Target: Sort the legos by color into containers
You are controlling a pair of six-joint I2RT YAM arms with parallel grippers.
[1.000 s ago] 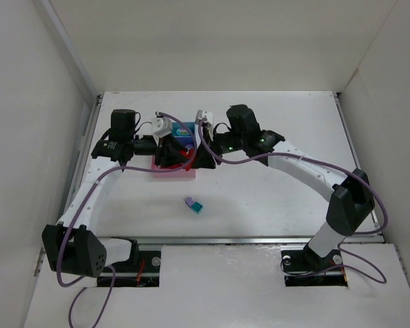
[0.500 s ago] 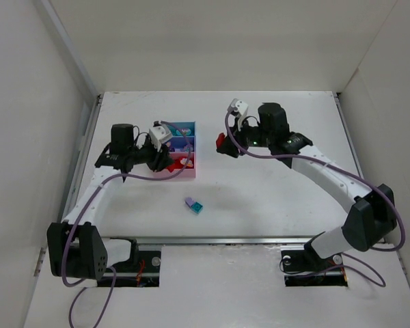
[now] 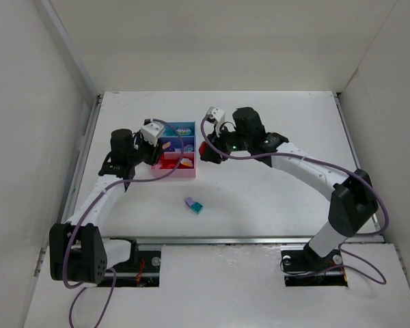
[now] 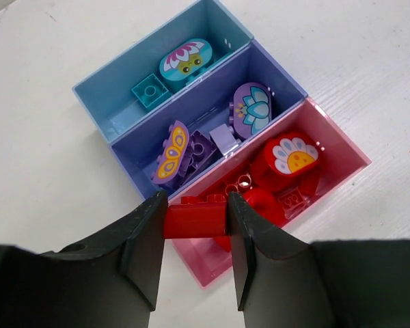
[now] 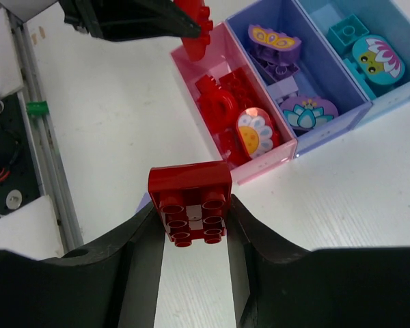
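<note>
Red brick [image 4: 195,220] sits clamped in the left tool [image 4: 195,212], over the near end of the pink tray [image 4: 338,140] that holds other red legos. Right tool [image 5: 193,219] grips a studded red brick [image 5: 190,193] above the counter [image 3: 273,205], just beside the trays. Purple tray [image 4: 273,68] holds lilac pieces; light blue tray [image 4: 212,20] holds teal ones. Lilac brick [image 3: 188,202] and teal brick [image 3: 198,207] lie touching on the counter, well apart from the trays.
</note>
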